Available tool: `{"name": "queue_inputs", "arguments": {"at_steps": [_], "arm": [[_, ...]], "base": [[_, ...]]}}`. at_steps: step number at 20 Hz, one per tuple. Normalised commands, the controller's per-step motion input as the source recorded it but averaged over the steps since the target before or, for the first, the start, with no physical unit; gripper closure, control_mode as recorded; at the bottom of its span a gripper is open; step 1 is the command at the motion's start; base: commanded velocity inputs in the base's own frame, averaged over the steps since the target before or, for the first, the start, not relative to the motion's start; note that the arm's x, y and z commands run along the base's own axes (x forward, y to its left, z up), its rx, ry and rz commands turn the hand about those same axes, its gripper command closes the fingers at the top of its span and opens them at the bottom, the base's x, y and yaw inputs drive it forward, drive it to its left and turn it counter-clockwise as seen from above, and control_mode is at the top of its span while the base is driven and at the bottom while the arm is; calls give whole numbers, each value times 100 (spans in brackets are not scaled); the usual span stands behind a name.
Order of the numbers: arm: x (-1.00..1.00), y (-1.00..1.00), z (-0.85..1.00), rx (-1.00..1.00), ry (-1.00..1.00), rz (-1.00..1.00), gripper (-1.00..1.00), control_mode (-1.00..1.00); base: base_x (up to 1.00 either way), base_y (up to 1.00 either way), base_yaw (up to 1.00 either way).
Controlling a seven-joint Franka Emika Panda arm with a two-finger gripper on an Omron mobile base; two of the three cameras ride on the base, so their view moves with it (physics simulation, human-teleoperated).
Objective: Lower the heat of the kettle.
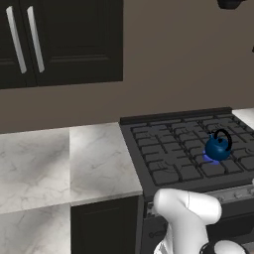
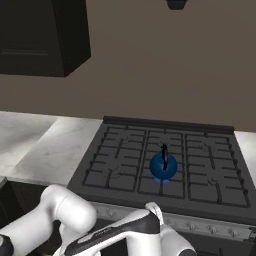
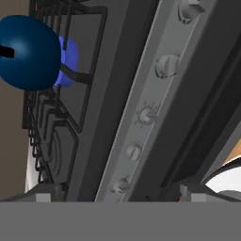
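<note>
On the black stove's front middle grate sits the glossy round blue kettle (image 2: 163, 166) over blue flame; the grey knob strip (image 3: 147, 114) lies ahead of the seemingly open, empty gripper (image 3: 120, 190).

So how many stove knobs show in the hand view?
5 knobs along the stove's front panel: at and. More may lie beyond the frame's top edge.

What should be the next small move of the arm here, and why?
Probably bring the gripper closer to the knob in the middle of the stove's front panel. The blue kettle sits on the centre front burner with a blue flame under it, so the heat is on. The fingertips are apart and touch no knob yet. Which knob governs this burner is a guess.
</note>
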Motion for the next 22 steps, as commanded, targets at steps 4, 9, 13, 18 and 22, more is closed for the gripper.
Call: {"name": "queue_inputs", "arguments": {"at_steps": [4,9,13,18,22], "arm": [[4,-5,-17,-4,-1,1,-100,-100],[0,-17,-15,-13,-15,4,-100,-100],[0,-14,-13,-19,-20,4,-100,-100],[0,-18,-12,-29,-22,9,-100,-100],[0,-15,-18,-35,-23,10,-100,-100]], "base": [[0,0,0],[0,0,0],[0,0,0],[0,0,0],[0,0,0]]}}
